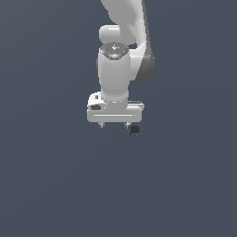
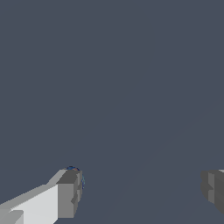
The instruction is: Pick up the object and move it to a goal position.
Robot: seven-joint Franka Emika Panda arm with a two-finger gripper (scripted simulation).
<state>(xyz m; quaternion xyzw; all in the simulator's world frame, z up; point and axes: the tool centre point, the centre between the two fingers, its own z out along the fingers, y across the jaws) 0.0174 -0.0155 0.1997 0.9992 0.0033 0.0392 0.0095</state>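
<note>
Plain grey surface (image 1: 46, 185), unbroken to every frame edge, leaving free room on all sides and showing no goal marker. Above it, the white arm (image 1: 115, 69) points straight down, presumably to approach from overhead. Its claw (image 1: 114, 125) is spread wide; in the wrist view the two fingertips (image 2: 70, 192) stand well apart with nothing between them. The object (image 1: 134, 130), a tiny dark can, sits at the fingertip toward the exterior view's right, outside the gap rather than within it; the wrist view shows only its blue rim (image 2: 74, 169) past that fingertip. A sideways correction seems needed before closing.
</note>
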